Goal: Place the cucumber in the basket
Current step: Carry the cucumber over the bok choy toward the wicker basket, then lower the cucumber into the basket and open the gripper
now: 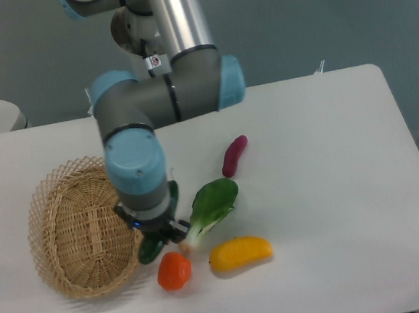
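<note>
On the white table (337, 186), the arm hangs over the right rim of the basket (86, 227). The gripper (155, 235) is pinching the cucumber (151, 248), whose dark end pokes out below the fingers, just above the rim. The basket's open middle lies to the left of the gripper, its long axis running near to far, so I judge a short leftward shift precedes release.

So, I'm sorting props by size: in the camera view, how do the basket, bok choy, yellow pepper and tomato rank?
1. basket, clearly largest
2. bok choy
3. yellow pepper; close to the bok choy, so unsure
4. tomato, smallest
</note>
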`<state>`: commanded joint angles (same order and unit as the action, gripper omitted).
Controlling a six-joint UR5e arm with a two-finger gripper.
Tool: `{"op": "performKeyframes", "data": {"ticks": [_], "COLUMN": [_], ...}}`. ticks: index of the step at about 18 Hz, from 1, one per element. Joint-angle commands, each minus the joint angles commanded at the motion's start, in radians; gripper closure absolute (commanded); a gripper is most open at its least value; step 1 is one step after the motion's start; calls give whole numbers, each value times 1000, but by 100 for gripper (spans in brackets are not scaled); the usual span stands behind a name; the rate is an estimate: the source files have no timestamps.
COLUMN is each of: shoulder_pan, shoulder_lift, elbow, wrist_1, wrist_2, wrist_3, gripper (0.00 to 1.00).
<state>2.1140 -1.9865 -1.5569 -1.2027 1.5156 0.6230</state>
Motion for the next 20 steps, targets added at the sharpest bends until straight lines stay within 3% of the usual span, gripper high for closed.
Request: {"op": "performKeyframes", "data": {"ticks": [3, 14, 15, 17, 20], "shoulder_pan": [-46, -137, -143, -153, -157], "shoulder_lift": [-12, -69, -74, -83, -83], "elbow": [-28, -42, -43, -48, -49], "wrist_1": [69, 107, 111, 112, 111], "wrist_2": [11, 12, 18, 29, 37], "wrist_3": [-43, -173, -172, -166, -166], "gripper": [78, 72, 66, 43, 0]}}
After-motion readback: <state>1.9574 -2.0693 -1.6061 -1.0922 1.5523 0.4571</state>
